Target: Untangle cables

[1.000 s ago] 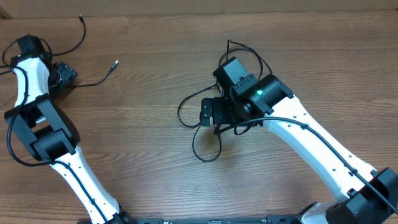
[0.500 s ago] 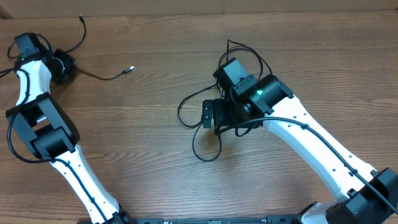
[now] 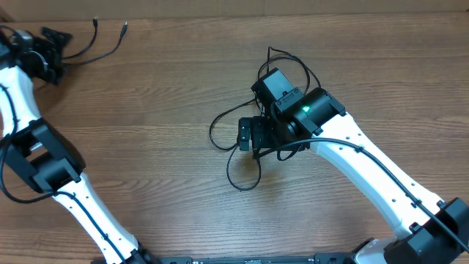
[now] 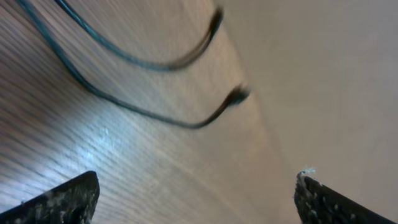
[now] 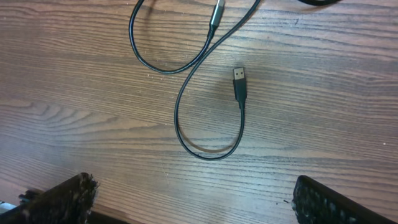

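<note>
Right gripper (image 5: 196, 191) hangs over the middle of the counter (image 3: 146, 169), fingers apart, nothing between them. Left gripper (image 4: 198, 186) sits at the far left back corner, fingers likewise apart. Its wrist view is blurred, so it cannot be told whether cord is snagged on its body.

1. Cable bundle (image 3: 213, 132). Thin black cords lie in crossing loops around and beneath the right gripper. Judged light, limp and free to slide on the wood; a hard pull would likely tighten the crossings.
2. Separated cable (image 4: 155, 118). It lies flat just ahead of the left gripper, well apart from the bundle, and both its plug ends (image 4: 237, 96) are free.
3. Loop (image 5: 178, 121). A single open curl directly below the right gripper, ahead of the fingertips, flat on the counter.
4. USB plug (image 5: 239, 78). This free end of the loop lies centred between the fingers' lines.

Recommended hold: the cord immediately behind the USB plug. The plug shell is stiff but probably slippery, whereas the soft jacket should seat better, and a free end can be drawn out through the crossings.
</note>
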You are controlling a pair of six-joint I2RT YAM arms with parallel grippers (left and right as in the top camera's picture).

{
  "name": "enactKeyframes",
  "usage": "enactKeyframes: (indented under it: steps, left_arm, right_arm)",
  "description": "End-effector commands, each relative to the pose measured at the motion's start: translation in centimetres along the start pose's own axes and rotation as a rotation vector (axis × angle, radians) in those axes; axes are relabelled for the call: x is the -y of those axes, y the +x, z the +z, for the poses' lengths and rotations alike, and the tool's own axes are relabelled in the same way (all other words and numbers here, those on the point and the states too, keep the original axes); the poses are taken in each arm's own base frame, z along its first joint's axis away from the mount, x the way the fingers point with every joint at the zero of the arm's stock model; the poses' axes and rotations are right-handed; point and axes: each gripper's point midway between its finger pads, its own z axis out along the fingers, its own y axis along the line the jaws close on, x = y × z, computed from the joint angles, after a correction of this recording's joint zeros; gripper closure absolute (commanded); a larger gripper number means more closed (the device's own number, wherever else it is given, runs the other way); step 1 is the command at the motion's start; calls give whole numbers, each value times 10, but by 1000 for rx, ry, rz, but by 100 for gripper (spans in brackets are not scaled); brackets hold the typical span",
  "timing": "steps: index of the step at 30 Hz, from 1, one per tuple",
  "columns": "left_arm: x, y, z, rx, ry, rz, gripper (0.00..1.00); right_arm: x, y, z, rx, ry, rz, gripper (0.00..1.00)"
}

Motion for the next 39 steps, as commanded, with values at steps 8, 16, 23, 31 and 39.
enactKeyframes:
  steps: [8,16,23,31,39]
  left_arm:
    - [81,88,-40,-252,146,369,0]
    - [192,315,35,-560,145,888,0]
    - [263,468,62,-448,89,1118,0]
    - [267,466,73,-342,11,1048,28]
    - [239,488,97,-419,-31,1040,34]
  right_arm:
    - [83,-42,-13,74,92,322,0]
    - [220,-44,-46,79,259,557,0]
    - [254,-26,-57,2,310,404,0]
    - [254,-26,-57,1,310,406,0]
    - [254,-26,-57,1,310,406,0]
